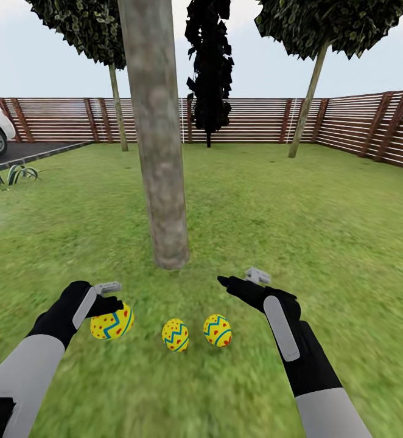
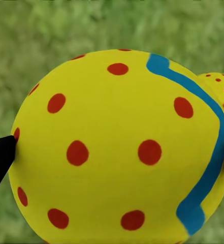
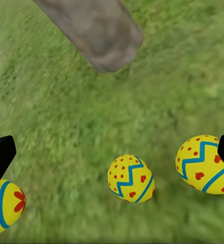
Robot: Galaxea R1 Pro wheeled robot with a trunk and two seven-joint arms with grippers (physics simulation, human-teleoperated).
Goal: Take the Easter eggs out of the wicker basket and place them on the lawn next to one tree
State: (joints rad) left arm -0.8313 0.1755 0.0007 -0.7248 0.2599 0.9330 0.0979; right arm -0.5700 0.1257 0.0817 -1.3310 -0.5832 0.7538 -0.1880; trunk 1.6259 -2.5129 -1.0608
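The left gripper holds one of the three small yellow Easter eggs with red dots and blue-green zigzag bands. In the left wrist view this egg sits between two black fingers, one touching each side at about the widest part, so the fingers are pinching it. It hangs low over the green, mottled lawn; whether it already touches the grass I cannot tell.

The second egg and the third egg lie on the grass near each other, a little in front of the thick, straight, grey-brown tree trunk. The right gripper hovers above and just beside the third egg. In the right wrist view its two black fingers stand at opposite edges of the picture, spread wide with nothing between them, and below them I see the two lying eggs.

I judge that the eggs are light, hard and smooth, with a rounded shell that can slip out or roll away. The best hold is across the widest middle part, with moderate pressure. For the release, it seems safer to lower the egg until it rests on the grass, then open slowly, because a dropped egg could roll away from the tree.
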